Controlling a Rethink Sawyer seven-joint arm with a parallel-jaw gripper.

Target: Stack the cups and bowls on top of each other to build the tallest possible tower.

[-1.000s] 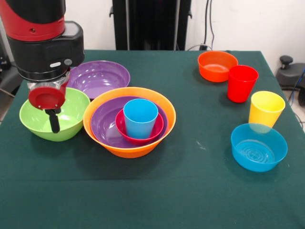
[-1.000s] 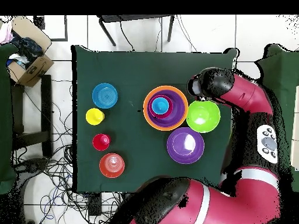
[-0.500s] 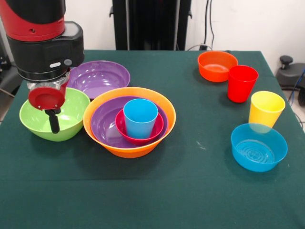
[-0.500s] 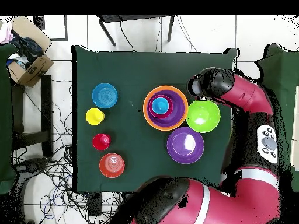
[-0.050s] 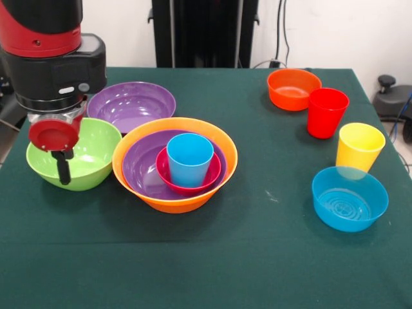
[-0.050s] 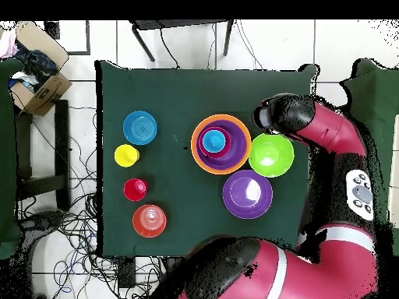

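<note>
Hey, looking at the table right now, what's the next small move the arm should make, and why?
Probably lower the claw toward the green bowl's near rim to grip it. The claw hangs just in front of that bowl, which stands loose beside the pile of orange, purple and pink-red bowls with the blue cup. That bowl looks wider than the cup, so placement needs thought.

The front view sits low and close, looking obliquely across the green tabletop (image 5: 257, 257), cropping its edges; the arm's jaws hang at the picture's left, just in front of the lime green bowl (image 5: 74, 154), with the tower (image 5: 174, 164) just beside them. The overhead view looks straight down from high up, far enough to take in the whole tabletop (image 6: 179, 93), the floor and a cardboard box (image 6: 35, 82). It is turned half round, so there the jaws' side lies at the right. Both views share the tabletop, every bowl and cup.
</note>
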